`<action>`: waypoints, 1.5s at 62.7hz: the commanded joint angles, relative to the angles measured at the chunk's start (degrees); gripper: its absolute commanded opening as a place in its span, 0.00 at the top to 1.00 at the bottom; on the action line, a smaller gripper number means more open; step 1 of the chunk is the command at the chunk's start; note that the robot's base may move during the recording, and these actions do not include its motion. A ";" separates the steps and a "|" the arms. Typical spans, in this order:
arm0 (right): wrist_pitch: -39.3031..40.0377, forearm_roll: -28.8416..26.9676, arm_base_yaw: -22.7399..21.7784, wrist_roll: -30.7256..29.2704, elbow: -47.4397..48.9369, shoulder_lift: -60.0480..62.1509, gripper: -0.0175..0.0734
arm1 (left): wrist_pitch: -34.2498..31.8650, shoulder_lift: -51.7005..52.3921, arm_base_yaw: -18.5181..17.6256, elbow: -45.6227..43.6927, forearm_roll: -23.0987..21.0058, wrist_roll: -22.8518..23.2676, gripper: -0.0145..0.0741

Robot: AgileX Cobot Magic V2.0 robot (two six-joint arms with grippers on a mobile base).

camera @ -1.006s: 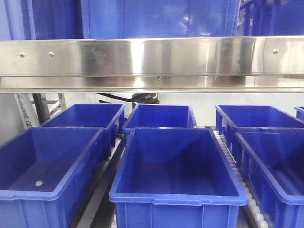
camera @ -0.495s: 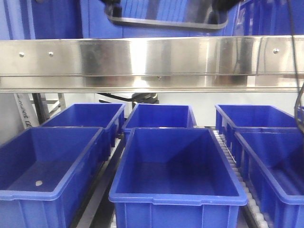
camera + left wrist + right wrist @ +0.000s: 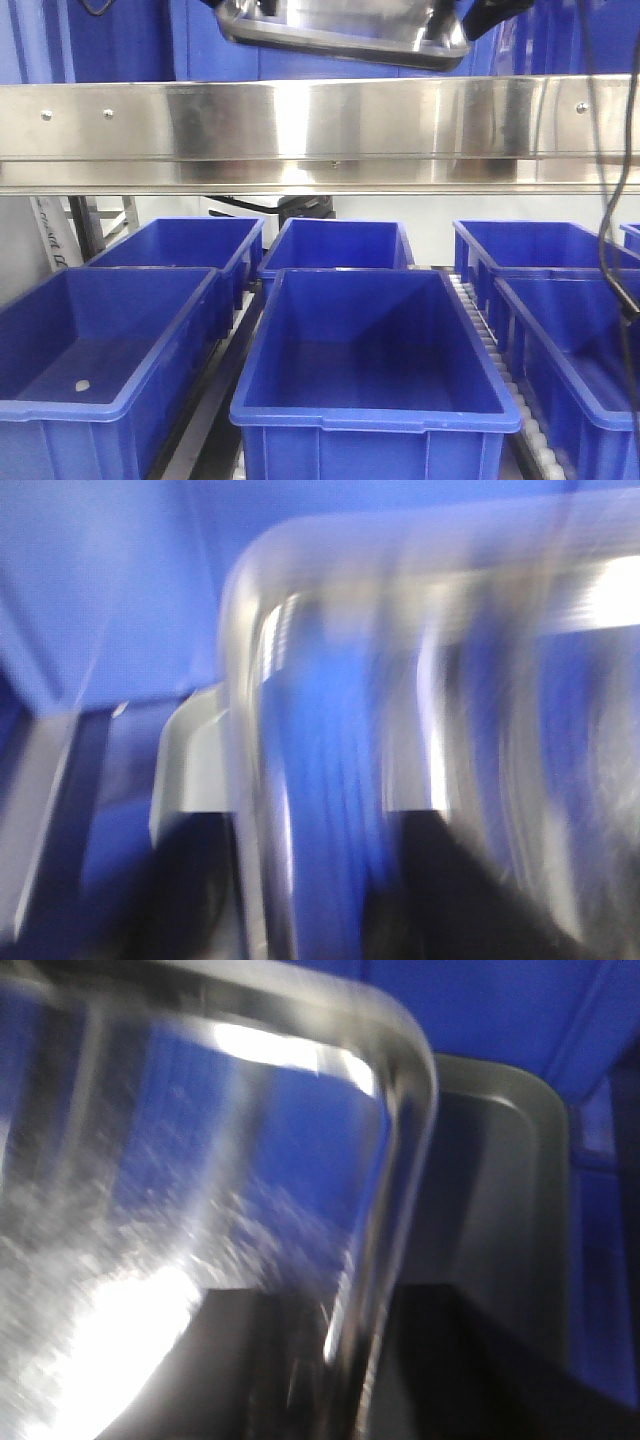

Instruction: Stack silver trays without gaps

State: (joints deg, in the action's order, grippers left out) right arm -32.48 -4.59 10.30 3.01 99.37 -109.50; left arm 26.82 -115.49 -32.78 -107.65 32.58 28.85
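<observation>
A silver tray (image 3: 340, 35) hangs at the top of the front view, above the steel rail, slightly tilted. My left gripper (image 3: 240, 10) holds its left end and my right gripper (image 3: 472, 15) its right end. In the blurred left wrist view the tray's rim (image 3: 250, 730) runs between my dark fingers (image 3: 190, 890), and my left gripper (image 3: 320, 880) is shut on it. In the right wrist view my right gripper (image 3: 370, 1360) is shut on the tray's rim (image 3: 400, 1160). A second silver tray (image 3: 500, 1180) lies below; its corner also shows in the left wrist view (image 3: 185, 770).
A long riveted steel rail (image 3: 320, 135) spans the front view under the held tray. Several deep blue bins (image 3: 375, 350) stand in rows below it, with a roller track (image 3: 480, 320) between them. Blue bin walls (image 3: 100, 580) stand behind the trays. Cables (image 3: 610, 200) hang at the right.
The silver tray, absent a second ago, has come into the top of the front view with both grippers on it, and now sits lower and larger than half a second ago.
</observation>
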 commanded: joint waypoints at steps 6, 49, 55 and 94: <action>3.24 -0.07 0.09 -0.55 0.60 0.64 0.47 | -1.81 0.71 -0.47 -0.68 0.14 -0.22 0.38; -3.09 0.64 0.09 -3.80 3.38 25.56 0.90 | 10.61 25.35 -2.77 -2.63 0.04 -5.56 0.88; -2.92 0.64 0.09 -4.44 1.58 31.65 0.88 | 11.61 31.15 -5.36 -2.63 0.16 -7.63 0.83; 8.08 0.62 0.09 -5.05 -44.57 81.88 0.89 | -5.58 79.86 -6.89 51.48 2.75 -4.31 0.85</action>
State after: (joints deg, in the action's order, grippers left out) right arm -25.60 -3.67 10.40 -1.57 57.49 -30.43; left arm 23.51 -42.31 -39.59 -61.94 35.14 23.94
